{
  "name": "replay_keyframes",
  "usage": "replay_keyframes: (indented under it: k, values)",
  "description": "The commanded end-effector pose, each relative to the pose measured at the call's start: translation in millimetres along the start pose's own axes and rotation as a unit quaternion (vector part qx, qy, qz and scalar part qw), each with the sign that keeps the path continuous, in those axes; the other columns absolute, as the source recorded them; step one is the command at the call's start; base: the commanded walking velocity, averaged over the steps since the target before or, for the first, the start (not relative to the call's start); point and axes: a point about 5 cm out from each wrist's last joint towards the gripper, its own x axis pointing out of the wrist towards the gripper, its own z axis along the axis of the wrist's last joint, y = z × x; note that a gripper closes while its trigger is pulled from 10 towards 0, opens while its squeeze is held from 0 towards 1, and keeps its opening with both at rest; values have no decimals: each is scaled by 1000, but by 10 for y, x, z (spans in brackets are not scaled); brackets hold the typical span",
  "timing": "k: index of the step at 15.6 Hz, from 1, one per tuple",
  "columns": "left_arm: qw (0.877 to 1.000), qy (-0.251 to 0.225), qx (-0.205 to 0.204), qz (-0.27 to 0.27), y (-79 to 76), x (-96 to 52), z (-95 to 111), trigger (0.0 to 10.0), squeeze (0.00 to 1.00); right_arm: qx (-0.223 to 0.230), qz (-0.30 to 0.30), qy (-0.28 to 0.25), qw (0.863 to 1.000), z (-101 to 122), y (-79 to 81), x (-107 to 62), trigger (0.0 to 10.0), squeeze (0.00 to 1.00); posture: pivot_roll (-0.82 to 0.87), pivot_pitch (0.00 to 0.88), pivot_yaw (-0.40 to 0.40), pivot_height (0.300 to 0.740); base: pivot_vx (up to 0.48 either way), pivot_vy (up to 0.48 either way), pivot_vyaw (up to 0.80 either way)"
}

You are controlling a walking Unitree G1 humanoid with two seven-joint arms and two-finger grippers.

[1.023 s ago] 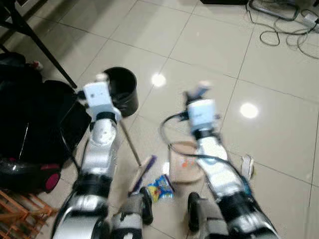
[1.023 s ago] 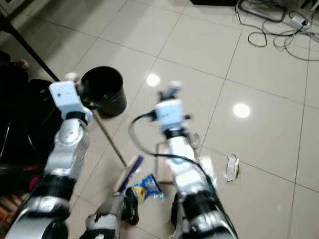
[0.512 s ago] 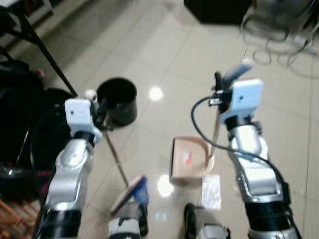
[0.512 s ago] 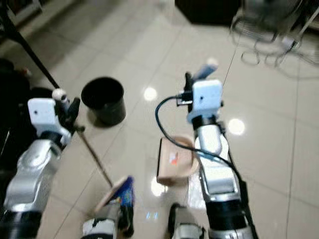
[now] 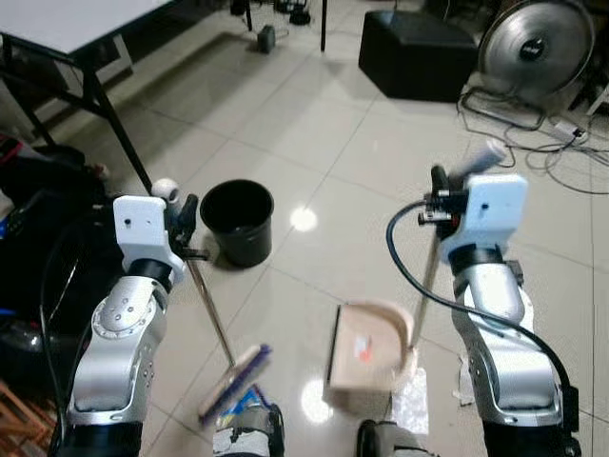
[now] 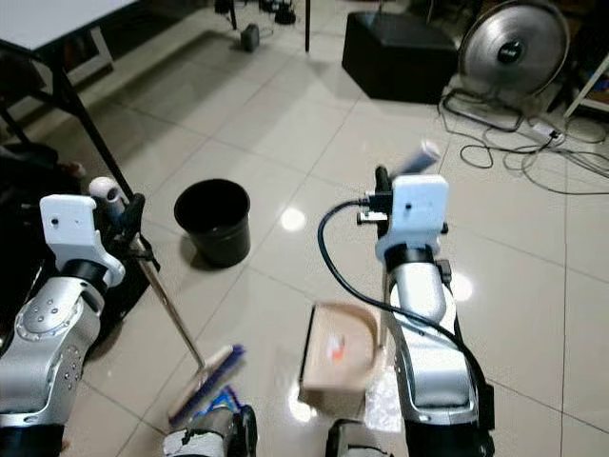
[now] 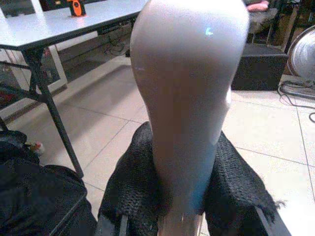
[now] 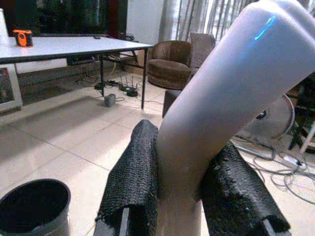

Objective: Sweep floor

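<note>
Black fingers [image 7: 133,196] around broom handle [image 7: 189,98]; dustpan [image 5: 366,347] below.

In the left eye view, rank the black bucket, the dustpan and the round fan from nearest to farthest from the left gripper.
From the left gripper, shut on the broom handle:
1. Black bucket, just beside it toward the robot's right.
2. Dustpan, lower on the floor between the arms, its handle held by the right gripper.
3. Round fan, far off at the upper right by the cables.
</note>
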Motion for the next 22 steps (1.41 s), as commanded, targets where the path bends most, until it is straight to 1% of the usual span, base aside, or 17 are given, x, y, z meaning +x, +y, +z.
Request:
replay_keyframes:
  k: [1, 2, 4, 5, 7, 10, 15, 22]
  values:
    - [1000, -16, 4, 2, 22, 3, 117, 10000, 0, -4, -5, -20, 1000, 104, -18, -42, 10000, 0, 58, 61, 47, 740, 0, 0, 0]
    - [1000, -14, 5, -4, 1, 6, 119, 10000, 0, -7, -7, -15, 1000, 95, -25, -57, 10000, 0, 55, 59, 49, 740, 0, 0, 0]
    - [999, -11, 12, -44, -141, 9, 107, 10000, 0, -10, -5, -6, 1000, 86, -28, -99, 10000, 0, 48, 60, 53, 740, 0, 0, 0]
    - [999, -9, 11, -48, -160, 6, 104, 10000, 0, -10, -5, -5, 1000, 83, -29, -105, 10000, 0, 48, 60, 53, 740, 0, 0, 0]
    - [997, -4, 22, -75, -237, -27, 107, 10000, 0, -7, -7, 5, 1000, 53, -38, -137, 10000, 0, 52, 58, 56, 740, 0, 0, 0]
    - [996, -2, 26, -87, -271, -43, 114, 10000, 0, -4, -14, 17, 1000, 32, -54, -163, 10000, 0, 52, 60, 57, 740, 0, 0, 0]
    - [996, -5, 26, -90, -284, -31, 149, 10000, 0, 0, -21, 32, 999, -8, -78, -199, 10000, 0, 50, 63, 55, 740, -293, 0, 0]
    - [995, -9, 32, -98, -309, -17, 175, 10000, 0, 3, -26, 39, 999, -26, -93, -211, 10000, 0, 50, 60, 57, 740, -299, 0, 0]
